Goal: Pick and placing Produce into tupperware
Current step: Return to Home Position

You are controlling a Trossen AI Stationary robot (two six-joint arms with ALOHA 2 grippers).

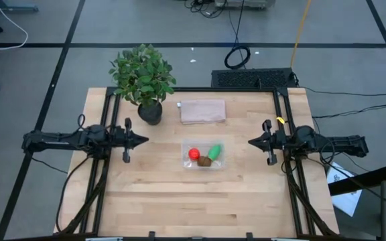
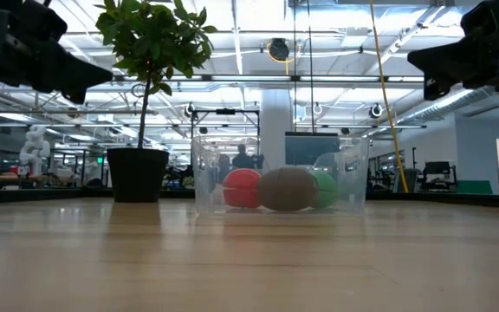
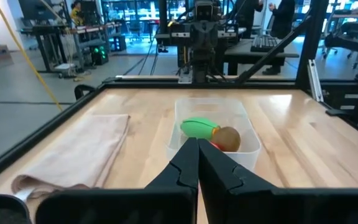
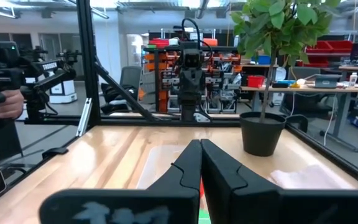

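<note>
The clear tupperware (image 1: 204,154) stands at the table's middle. Inside it lie three produce pieces: a round red one (image 1: 194,154), an elongated green one (image 1: 215,152) and a brown oval one (image 1: 205,161). The low view shows them side by side behind the clear wall (image 2: 280,186). My left gripper (image 1: 145,140) hangs shut above the table's left side, pointing at the tupperware, clear of it. My right gripper (image 1: 252,142) hangs shut at the right side, also pointing inward. Both are empty.
A potted leafy plant (image 1: 144,77) stands at the far left of the table. A flat pinkish piece (image 1: 202,111) lies beyond the tupperware. Black frame rails (image 1: 109,167) run along the table's left and right sides. Bare wood lies toward the near edge.
</note>
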